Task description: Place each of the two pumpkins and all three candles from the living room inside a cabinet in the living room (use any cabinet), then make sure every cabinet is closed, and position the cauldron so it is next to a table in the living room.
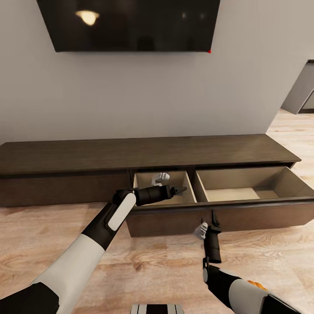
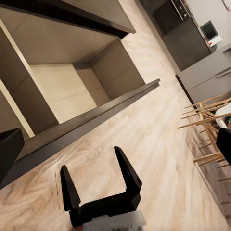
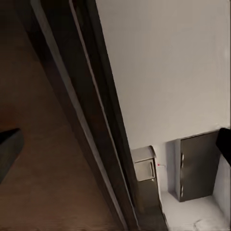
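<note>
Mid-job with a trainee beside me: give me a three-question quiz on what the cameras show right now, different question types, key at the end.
1. True or false: the cabinet has its drawer pulled open.
2. Multiple choice: the left gripper is (A) shut on a candle, (B) open and empty, (C) shut on a pumpkin.
3. Fill in: in the head view, the right gripper sits just in front of the drawer's ____ panel.

Key:
1. True; two pale beige compartments show.
2. B; its fingers are spread with nothing between them.
3. Front; whether this gripper is open is unclear.
</note>
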